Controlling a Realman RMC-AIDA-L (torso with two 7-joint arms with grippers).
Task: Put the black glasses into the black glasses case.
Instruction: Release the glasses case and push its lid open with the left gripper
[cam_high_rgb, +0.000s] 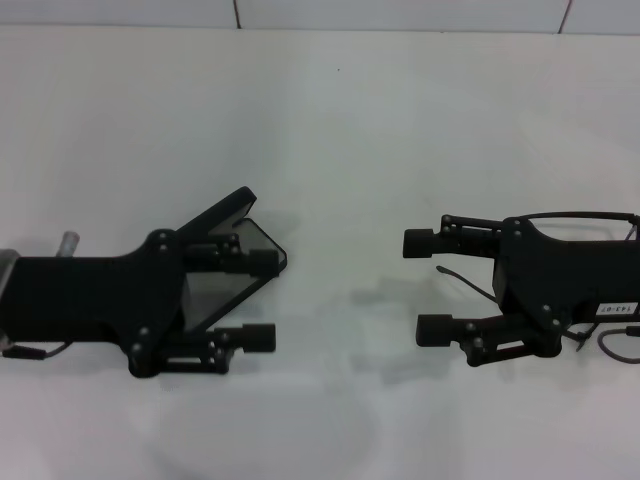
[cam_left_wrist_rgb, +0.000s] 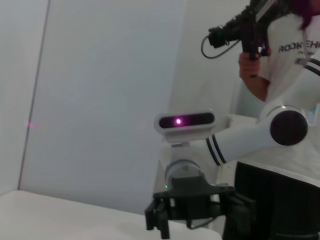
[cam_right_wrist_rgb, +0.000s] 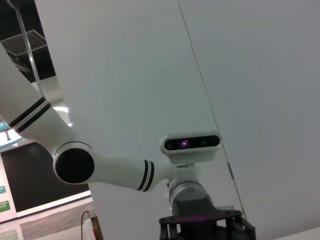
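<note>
- My left end effector (cam_high_rgb: 263, 298) hovers over the open, flat black hinged glasses case (cam_high_rgb: 240, 255) with grey lining on the white counter (cam_high_rgb: 330, 130), fingers spread, gripping nothing.
- My right end effector (cam_high_rgb: 428, 286) is also released, above the thin black-framed glasses (cam_high_rgb: 575, 214), mostly hidden beneath it.
- By my judgement nothing is grasped yet; pickup and placing remain.

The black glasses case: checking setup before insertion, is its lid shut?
No, the black glasses case lies open under the left gripper, grey lining showing.
</note>
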